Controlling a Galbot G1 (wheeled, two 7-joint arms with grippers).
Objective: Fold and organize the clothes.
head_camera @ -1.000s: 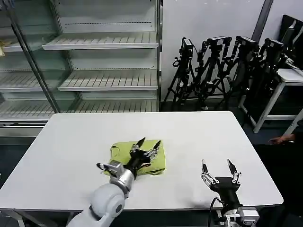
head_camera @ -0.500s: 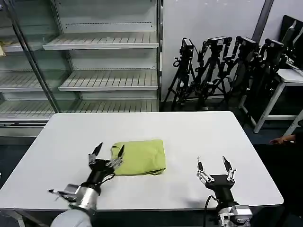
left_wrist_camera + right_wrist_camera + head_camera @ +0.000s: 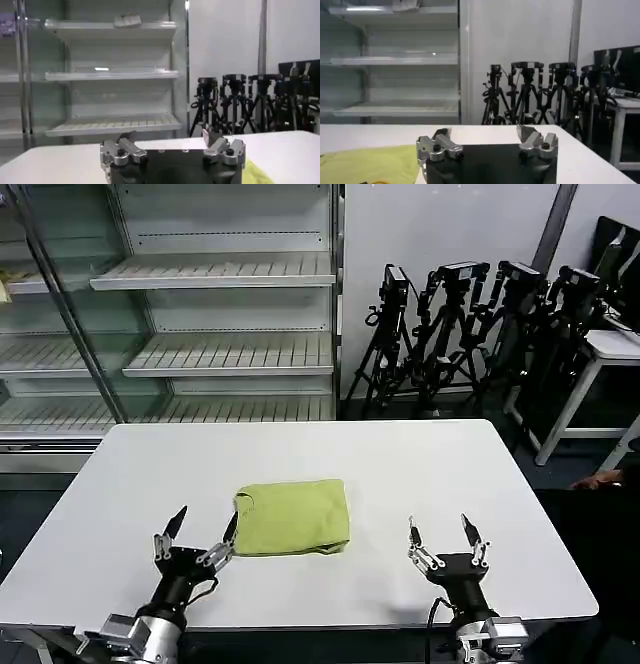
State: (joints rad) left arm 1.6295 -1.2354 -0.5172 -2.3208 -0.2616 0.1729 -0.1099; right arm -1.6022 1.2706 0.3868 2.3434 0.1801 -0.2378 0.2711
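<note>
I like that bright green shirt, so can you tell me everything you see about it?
The T-shirt is lime yellow-green, plain on the side facing up, and looks like soft cotton. It is folded into a neat, nearly square bundle lying flat on the white table, near the front middle. A rounded fold shows at one corner. Nothing is touching it: the left gripper is open just beside it, and the right gripper is open farther off.

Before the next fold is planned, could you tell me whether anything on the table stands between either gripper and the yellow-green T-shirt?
Nothing visible does. The folded T-shirt lies alone on the white table. The left gripper, fingers open, is just beside its near left corner; the right gripper, also open, is off to its right, bare tabletop between.
</note>
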